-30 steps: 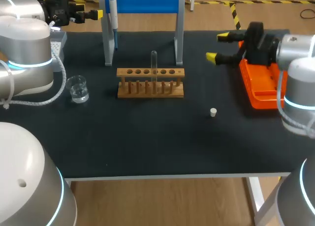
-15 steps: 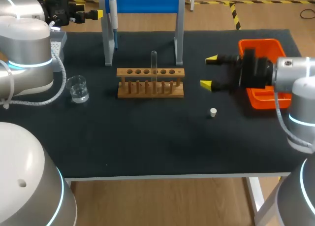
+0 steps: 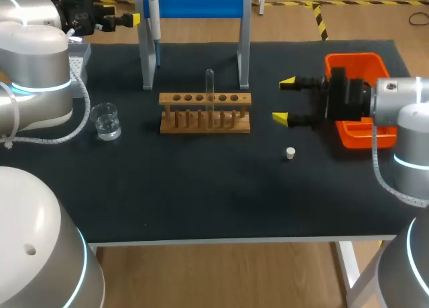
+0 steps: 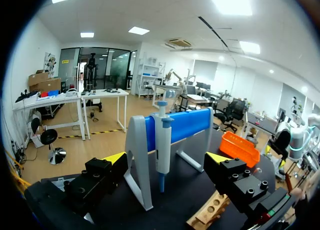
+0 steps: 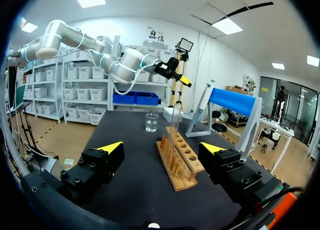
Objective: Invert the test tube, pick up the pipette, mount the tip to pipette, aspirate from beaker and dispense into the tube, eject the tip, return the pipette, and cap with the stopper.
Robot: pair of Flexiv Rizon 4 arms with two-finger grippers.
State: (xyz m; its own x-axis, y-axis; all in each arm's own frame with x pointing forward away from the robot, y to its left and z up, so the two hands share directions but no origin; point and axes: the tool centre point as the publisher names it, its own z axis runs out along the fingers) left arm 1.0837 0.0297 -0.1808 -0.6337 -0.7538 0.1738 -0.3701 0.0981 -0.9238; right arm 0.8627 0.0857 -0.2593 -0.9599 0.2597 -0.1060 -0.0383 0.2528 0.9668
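Observation:
A clear test tube [image 3: 210, 86] stands mouth down in the wooden rack [image 3: 204, 111]; the right wrist view shows the test tube [image 5: 176, 121] ahead of my right gripper [image 5: 161, 148]. In the head view my right gripper [image 3: 283, 100] hovers open just right of the rack, pointing at it. The white stopper [image 3: 290, 153] lies on the mat below it. The pipette [image 3: 153, 16] hangs on the blue stand [image 3: 194, 5]. My left gripper [image 3: 124, 18] is open, left of the stand; its view shows the pipette [image 4: 162, 140] straight ahead. A beaker [image 3: 106, 120] of water stands left of the rack.
An orange tray [image 3: 358, 96] sits at the right, partly behind my right wrist. A grey tip box [image 3: 79, 56] sits at the far left by my left arm. The black mat [image 3: 214, 194] stretches to the table's front edge.
My right arm has moved toward the table's front edge and slightly down, fingers still open. In the last half second it barely moved. The left arm is still.

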